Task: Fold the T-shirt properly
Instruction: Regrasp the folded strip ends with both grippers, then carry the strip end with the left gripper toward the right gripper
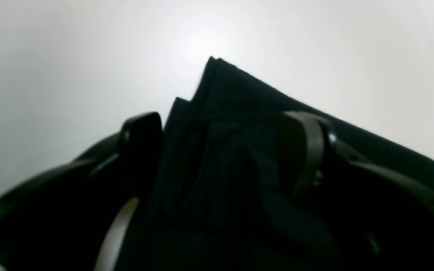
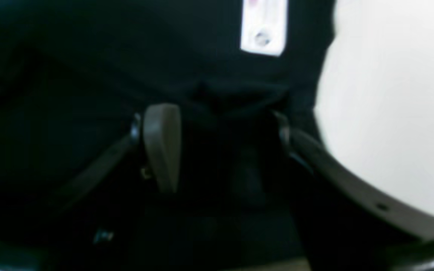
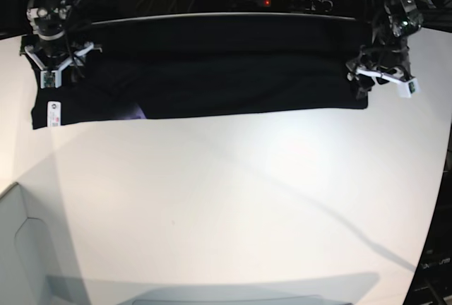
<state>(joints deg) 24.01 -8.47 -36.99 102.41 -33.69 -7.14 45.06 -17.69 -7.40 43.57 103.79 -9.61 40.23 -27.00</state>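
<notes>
T-shirt [image 3: 212, 72] limp, slippery, folded at 12 | I'd pinch layered corners | both fingers [image 1: 303, 150] part open, holding nothing

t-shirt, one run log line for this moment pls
T-shirt: folded strip along table far edge | white tag showing | left tool: open | right tool: open

place: robot lab — white table [image 3: 233, 199] | cables, electronics [image 3: 282, 1] behind
</notes>
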